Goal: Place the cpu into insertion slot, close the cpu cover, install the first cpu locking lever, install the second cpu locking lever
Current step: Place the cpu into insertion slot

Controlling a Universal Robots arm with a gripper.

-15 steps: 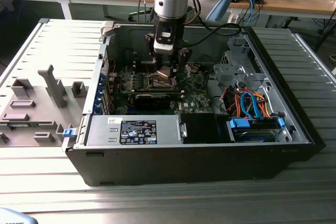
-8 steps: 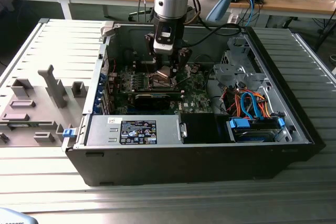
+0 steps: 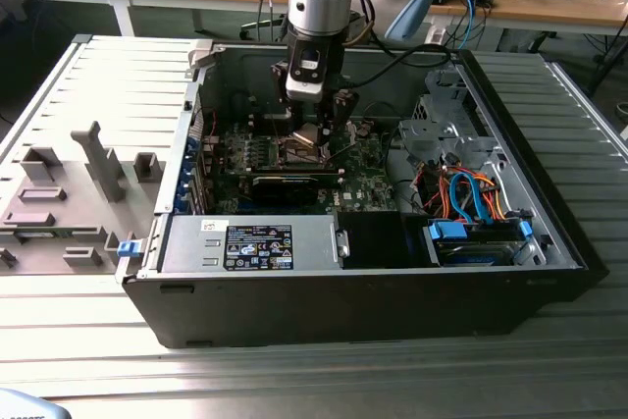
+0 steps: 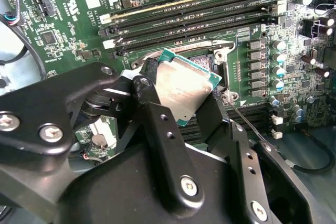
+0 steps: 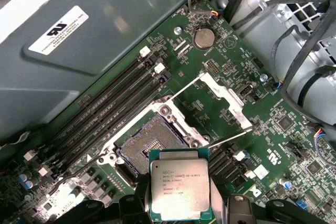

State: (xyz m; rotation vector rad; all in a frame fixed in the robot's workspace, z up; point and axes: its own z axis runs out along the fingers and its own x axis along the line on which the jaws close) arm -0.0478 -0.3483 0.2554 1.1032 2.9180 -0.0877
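Observation:
My gripper [image 4: 181,106] is shut on the cpu [image 4: 184,83], a flat square chip with a silver-grey top and green edge, held by two opposite sides between black fingers [image 4: 148,94]. In the first wrist view the cpu [image 5: 180,184] hangs just beside and above the insertion slot [image 5: 148,143], whose dark centre lies bare inside a silver rim. The cpu cover [image 5: 227,96] stands swung open away from the slot, with a thin wire lever [image 5: 229,138] raised beside it. In the exterior view the gripper [image 3: 308,130] reaches down into the open computer case over the green motherboard [image 3: 368,179].
Rows of black memory slots [image 5: 113,106] run alongside the slot. A coin cell [image 5: 204,38] and cable bundles [image 5: 302,51] lie beyond the cover. The case wall [image 3: 182,159], a labelled silver-grey power supply [image 3: 257,246] and the drive bay with blue and orange cables [image 3: 471,198] surround the board.

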